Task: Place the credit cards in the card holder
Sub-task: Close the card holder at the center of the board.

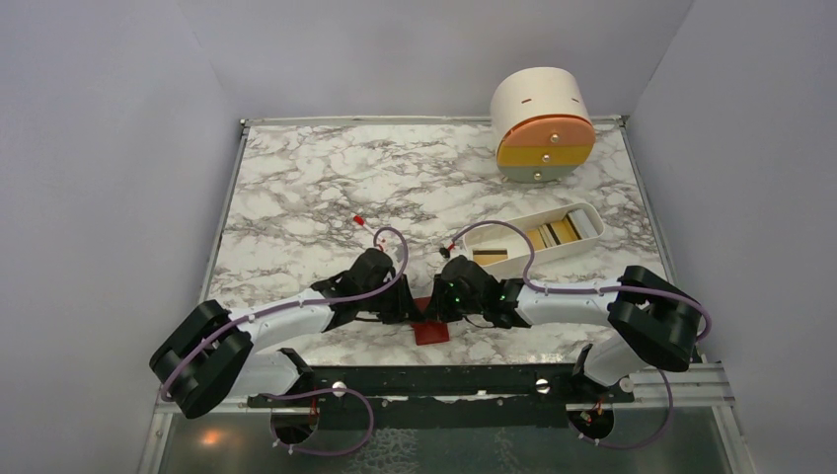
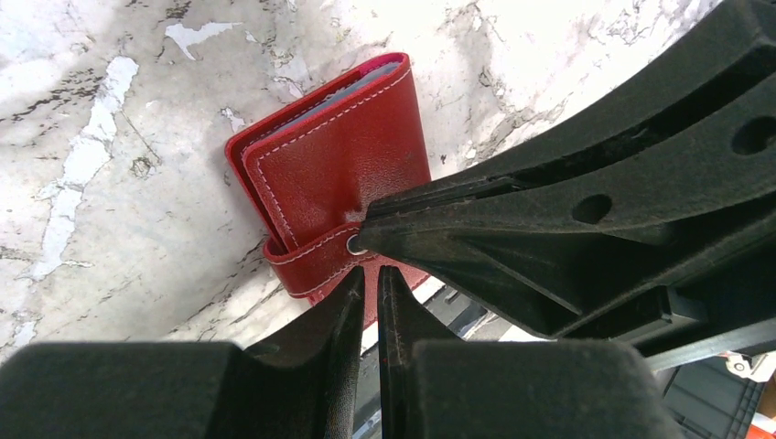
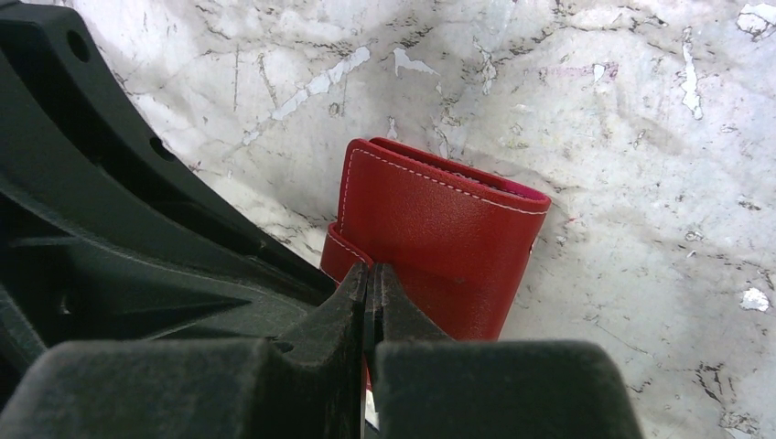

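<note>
Card holder lay folded closed on the marble table near its front edge, between both arms. Left gripper was squeezed to a thin slit at the strap. Right gripper was pressed together, tip at the snap stud. Couldn't tell if either pinched the strap. Credit cards sat in the white tray, well apart.

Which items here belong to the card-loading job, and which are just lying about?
Job:
card holder, red, folded, at the near table edge
credit cards, lying in the white tray

Lying about:
white tray, only holding the cards
round drawer unit, far right corner
</note>
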Available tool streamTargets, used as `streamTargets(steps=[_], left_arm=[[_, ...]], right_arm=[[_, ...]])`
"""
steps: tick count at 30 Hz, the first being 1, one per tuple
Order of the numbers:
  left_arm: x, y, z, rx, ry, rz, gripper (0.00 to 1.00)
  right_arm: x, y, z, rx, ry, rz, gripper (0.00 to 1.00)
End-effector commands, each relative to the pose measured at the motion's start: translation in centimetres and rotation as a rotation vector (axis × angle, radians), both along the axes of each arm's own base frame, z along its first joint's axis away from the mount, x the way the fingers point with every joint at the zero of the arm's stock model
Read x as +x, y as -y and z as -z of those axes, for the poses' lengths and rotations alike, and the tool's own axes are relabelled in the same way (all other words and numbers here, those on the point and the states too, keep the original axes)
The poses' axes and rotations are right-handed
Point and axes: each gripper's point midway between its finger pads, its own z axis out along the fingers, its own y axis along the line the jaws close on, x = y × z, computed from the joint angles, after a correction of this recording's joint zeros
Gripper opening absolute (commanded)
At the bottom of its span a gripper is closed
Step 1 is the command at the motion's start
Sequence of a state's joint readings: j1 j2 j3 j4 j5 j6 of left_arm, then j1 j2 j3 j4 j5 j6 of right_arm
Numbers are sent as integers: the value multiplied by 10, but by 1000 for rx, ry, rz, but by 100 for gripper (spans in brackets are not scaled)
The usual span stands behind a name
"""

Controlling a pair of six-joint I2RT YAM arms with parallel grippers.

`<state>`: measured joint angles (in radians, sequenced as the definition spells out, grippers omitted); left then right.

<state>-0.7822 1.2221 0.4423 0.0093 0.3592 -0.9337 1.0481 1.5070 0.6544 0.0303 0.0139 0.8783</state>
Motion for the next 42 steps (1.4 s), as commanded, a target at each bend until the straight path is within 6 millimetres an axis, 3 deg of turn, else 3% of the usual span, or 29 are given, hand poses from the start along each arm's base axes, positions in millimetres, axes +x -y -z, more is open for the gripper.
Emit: streamTargets(steps=[1, 7, 13, 15, 21, 26, 32, 42], left_arm=[[0, 1, 7, 6, 1, 5, 13], [2, -3, 15, 39, 5, -12, 12], [2, -9, 22, 79, 2, -23, 11], [3, -11, 23, 92, 3, -26, 11], [5, -12, 24, 106, 7, -31, 10], [5, -12, 25, 109, 5, -30, 10], [5, -11, 23, 104, 5, -33, 10], [19, -14, 2, 126, 64, -74, 10]], right_arm=[[-3, 8, 12, -33, -1, 5, 1], [-1, 6, 10, -41, 8, 0, 2], [-2, 4, -2, -34, 1, -7, 25], [-4, 6, -5, -21, -5, 0, 28], [-6, 6, -6, -5, -11, 1, 17], [-8, 2, -1, -4, -25, -15, 15], [-8, 3, 1, -17, -29, -13, 1], [-7, 21, 16, -107, -42, 29, 1]])
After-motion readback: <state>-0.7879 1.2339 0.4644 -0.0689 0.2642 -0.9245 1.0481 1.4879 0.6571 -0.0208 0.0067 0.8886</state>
